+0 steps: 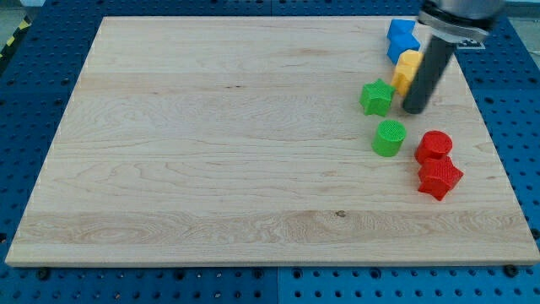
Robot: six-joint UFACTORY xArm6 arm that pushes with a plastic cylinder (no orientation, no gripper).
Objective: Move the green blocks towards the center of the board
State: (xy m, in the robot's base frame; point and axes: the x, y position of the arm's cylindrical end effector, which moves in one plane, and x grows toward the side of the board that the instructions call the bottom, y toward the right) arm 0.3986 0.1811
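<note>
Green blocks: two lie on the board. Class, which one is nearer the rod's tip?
The green star block, just to the view's left of my tip. The green cylinder lies farther off, toward the view's bottom.

Wooden board (211,152), blue perforated table (34,84)

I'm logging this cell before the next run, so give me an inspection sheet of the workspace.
Surface: wooden board, flat, on a blue pegboard.
Job's things: green star and green cylinder, both far toward the view's right, apart from each other.
Clutter: blue blocks at the view's top right; two yellow blocks below them, partly behind the rod; red cylinder touching the red star below it.
Grippers: none; my tip is just right of the green star, below the yellow blocks.
Cables: nothing seen.
Surroundings: yellow-black tape at the view's top left.
</note>
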